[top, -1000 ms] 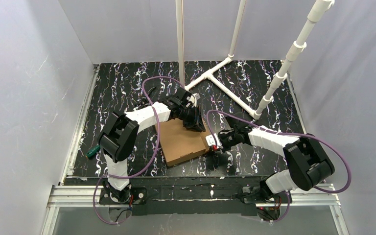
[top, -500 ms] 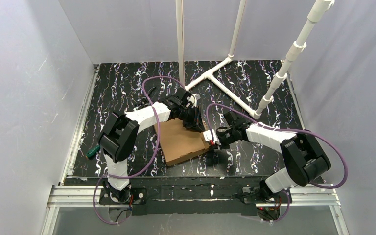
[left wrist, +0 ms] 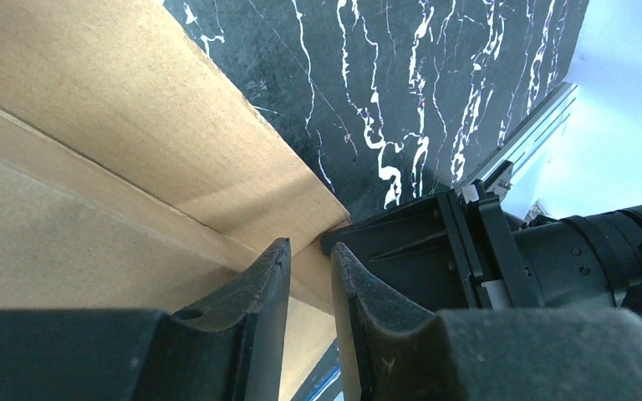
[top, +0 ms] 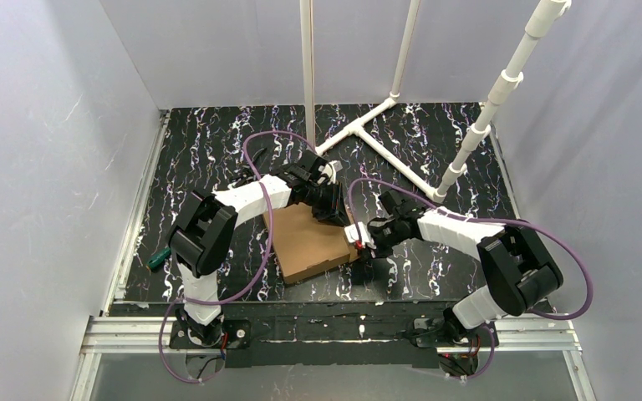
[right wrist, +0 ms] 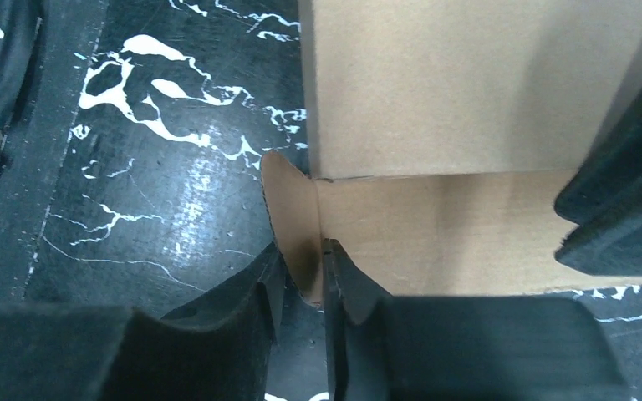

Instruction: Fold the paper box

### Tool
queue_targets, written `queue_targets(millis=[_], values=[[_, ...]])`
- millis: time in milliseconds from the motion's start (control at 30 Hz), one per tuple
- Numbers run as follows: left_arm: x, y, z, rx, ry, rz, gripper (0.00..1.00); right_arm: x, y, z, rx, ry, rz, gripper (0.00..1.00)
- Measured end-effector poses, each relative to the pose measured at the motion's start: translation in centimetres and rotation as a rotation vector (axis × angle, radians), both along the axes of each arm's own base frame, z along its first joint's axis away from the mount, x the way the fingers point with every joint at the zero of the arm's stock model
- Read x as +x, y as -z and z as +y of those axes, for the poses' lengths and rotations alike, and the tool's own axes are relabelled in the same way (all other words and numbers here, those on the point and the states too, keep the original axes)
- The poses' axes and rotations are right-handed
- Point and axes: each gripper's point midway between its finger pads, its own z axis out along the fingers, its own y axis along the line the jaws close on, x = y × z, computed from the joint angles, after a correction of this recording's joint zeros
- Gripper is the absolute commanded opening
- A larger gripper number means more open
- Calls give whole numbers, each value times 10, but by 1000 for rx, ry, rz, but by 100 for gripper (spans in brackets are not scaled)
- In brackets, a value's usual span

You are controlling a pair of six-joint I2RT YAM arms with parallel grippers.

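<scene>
Right gripper (top: 358, 236) turned slightly, straddling rounded corrugated tab (right wrist: 294, 219) of paper box (top: 309, 246).

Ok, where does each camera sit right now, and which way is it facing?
Top external: above, behind the bases, looking down; both arms at the paper box.
Left wrist: faces along the box wall and table; left gripper in front.
Right wrist: faces down at a box flap between the right gripper fingers.
Shared: all see the box.

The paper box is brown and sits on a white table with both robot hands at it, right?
No: the table is black with white streaks, as the top view shows. The paper box is brown, with the left gripper and right gripper at it.
</scene>
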Motion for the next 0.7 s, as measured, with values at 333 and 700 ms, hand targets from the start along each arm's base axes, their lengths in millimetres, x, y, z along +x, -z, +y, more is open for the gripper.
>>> queue_targets(millis=[333, 700], values=[[-4, 5, 3, 11, 1, 18, 23, -15, 1, 10, -35, -41, 9, 36], [-6, 6, 3, 11, 1, 24, 23, -8, -7, 19, -5, 15, 10, 46]])
